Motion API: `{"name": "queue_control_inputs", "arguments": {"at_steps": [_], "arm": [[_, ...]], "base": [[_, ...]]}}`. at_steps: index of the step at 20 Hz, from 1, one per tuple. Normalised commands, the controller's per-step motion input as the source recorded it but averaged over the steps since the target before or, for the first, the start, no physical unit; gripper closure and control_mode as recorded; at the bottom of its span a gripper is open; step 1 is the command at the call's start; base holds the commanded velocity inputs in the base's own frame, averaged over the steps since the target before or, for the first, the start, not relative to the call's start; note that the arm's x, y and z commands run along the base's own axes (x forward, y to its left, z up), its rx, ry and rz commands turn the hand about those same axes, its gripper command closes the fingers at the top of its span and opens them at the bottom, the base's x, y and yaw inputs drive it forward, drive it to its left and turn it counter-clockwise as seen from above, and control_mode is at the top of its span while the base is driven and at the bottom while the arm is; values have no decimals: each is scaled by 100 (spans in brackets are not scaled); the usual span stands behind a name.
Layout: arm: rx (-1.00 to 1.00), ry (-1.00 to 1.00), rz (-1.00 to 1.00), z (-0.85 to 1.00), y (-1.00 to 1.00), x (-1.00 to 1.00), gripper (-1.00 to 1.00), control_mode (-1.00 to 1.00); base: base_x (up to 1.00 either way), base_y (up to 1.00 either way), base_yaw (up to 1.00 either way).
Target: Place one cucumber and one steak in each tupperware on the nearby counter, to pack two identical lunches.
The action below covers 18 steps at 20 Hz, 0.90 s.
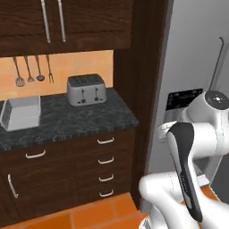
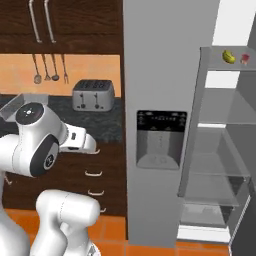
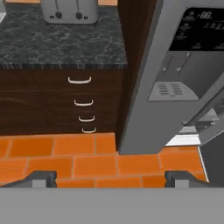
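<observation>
- A yellow-green cucumber point(image 2: 229, 56) and a small red steak point(image 2: 244, 59) lie side by side on the top shelf point(image 2: 215, 65) of the open fridge point(image 2: 170, 100), apart from each other; the cucumber's long axis runs slantwise along the shelf.
- One grey tupperware point(image 1: 22, 112) sits on the counter point(image 1: 89, 118), left of the silver toaster point(image 1: 86, 89), and looks to have nothing in it yet. No second tray is clearly made out.
- The claw point(image 3: 111, 177) is spread wide and holds nothing; its fingertips point(image 3: 41, 177) frame orange floor tiles point(image 3: 87, 164) below the drawers point(image 3: 83, 105).
- The claw points low, at the foot of the fridge where it meets the cabinet, so the food lies high above it and off to the right, well apart.
- Judgement: packing has not begun; the next move calls for raising the claw and swinging it right toward the top shelf.
</observation>
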Motion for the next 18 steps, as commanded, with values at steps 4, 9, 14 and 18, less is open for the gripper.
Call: {"name": "queue_control_inputs", "arguments": {"at_steps": [4, 9, 14, 18], "arm": [[0, 0, 0, 0, 0, 0, -100, 100], [0, 0, 0, 0, 0, 0, -100, 100], [0, 0, 0, 0, 0, 0, -100, 100], [0, 0, 0, 0, 0, 0, -100, 100]], "base": [[56, -100, 2], [71, -100, 5], [49, -98, 10], [13, -55, 14]]}}
